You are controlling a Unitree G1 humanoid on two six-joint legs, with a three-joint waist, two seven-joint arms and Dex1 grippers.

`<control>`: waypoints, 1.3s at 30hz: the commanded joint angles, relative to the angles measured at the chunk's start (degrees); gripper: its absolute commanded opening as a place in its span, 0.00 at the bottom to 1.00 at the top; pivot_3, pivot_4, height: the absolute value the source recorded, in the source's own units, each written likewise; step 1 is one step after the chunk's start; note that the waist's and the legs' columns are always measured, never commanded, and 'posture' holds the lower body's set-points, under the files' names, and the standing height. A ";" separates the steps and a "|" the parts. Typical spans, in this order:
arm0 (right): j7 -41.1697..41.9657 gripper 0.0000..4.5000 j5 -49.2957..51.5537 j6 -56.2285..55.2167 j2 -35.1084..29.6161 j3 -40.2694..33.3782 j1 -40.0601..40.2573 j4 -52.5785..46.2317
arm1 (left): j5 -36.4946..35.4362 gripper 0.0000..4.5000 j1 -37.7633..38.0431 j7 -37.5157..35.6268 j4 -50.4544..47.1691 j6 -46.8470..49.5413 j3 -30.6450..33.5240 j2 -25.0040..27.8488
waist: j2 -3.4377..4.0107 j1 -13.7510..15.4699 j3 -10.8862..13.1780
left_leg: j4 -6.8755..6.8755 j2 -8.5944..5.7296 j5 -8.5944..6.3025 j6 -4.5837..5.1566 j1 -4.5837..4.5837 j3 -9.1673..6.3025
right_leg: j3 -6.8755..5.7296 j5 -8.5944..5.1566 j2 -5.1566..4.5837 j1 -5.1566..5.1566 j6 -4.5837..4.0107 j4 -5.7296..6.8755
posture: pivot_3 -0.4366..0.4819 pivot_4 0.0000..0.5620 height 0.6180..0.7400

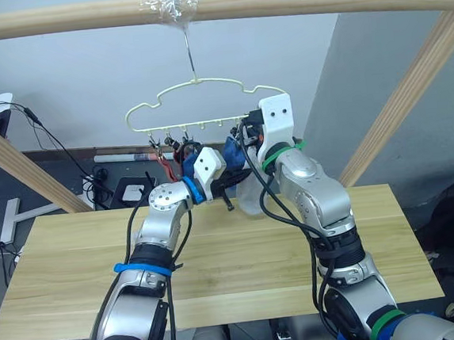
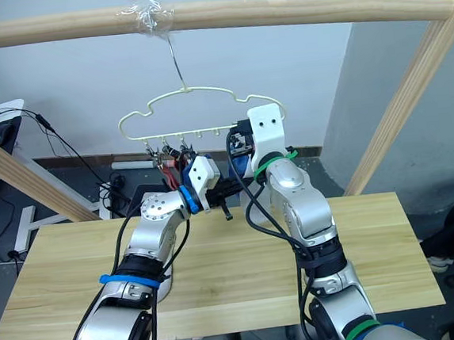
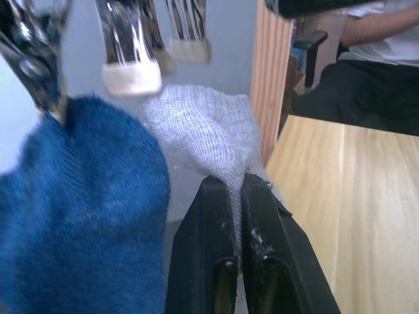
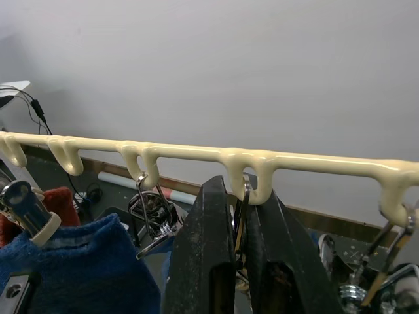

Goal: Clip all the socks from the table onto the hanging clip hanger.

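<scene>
Under the clip hanger (image 1: 198,109), a light grey sock (image 3: 200,131) is pinched between the pressed-together fingers of the left gripper (image 3: 237,196), raised beside a blue sock (image 3: 78,203) already hanging, likely to bring its edge to a free clip. The right gripper (image 4: 239,216) is closed on a metal clip (image 4: 243,196), probably squeezing it open to receive the sock. The table (image 1: 219,258) lies below.

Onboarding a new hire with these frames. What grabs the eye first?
The thin pale-yellow wavy wire clip hanger hanging from the round wooden pole, both arms raised to it. The left gripper pinches a light grey sock beside a blue sock already clipped; the right gripper is shut on a metal clip under the hanger bar.
</scene>
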 commanded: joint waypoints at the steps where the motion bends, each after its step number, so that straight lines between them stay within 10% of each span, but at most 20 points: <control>1: 0.41 0.00 0.67 -0.44 0.62 0.27 -0.59 -2.83 | -0.03 0.01 -1.67 1.01 -0.29 -2.17 1.03 -0.61 | 0.00 -0.01 0.00 | 0.00 0.00 0.00 0.00 0.00 0.00 | 0.00 0.00 0.00 0.00 0.00 0.01 | 0.39 0.37 0.68; 13: 0.39 0.00 1.07 1.13 0.37 0.48 -0.25 -3.02 | 0.46 0.01 -3.20 3.98 1.71 -5.19 1.67 -1.34 | 0.00 -0.01 0.00 | 0.00 0.00 0.00 0.00 0.00 0.00 | -0.01 0.00 0.00 0.00 0.00 0.00 | 0.39 0.37 0.68; 22: 1.75 0.67 0.98 2.24 -1.30 1.75 1.52 -5.70 | -0.30 0.06 -1.58 4.42 -0.39 -2.28 1.92 -1.22 | 0.00 0.01 0.00 | 0.00 0.00 0.00 0.00 -0.01 -0.01 | -0.01 0.00 0.00 0.00 0.00 0.00 | 0.39 0.36 0.68; 30: 5.74 0.67 0.01 2.02 -7.42 6.39 8.89 -16.19 | 0.34 0.55 3.39 -0.30 -7.75 2.28 -0.45 2.08 | 0.00 -0.12 0.00 | -0.01 0.00 0.00 0.00 -0.01 -0.04 | -0.03 0.00 0.00 0.00 0.00 -0.01 | 0.39 0.38 0.68; 39: 3.57 0.67 -1.13 2.08 -9.21 5.41 14.18 -25.59 | -1.59 0.55 5.90 -5.47 -16.29 7.86 -0.88 6.73 | 0.00 -0.58 0.00 | 0.01 0.04 0.01 0.00 0.04 -0.05 | -0.02 -0.04 0.10 0.04 0.07 0.02 | 0.38 0.38 0.68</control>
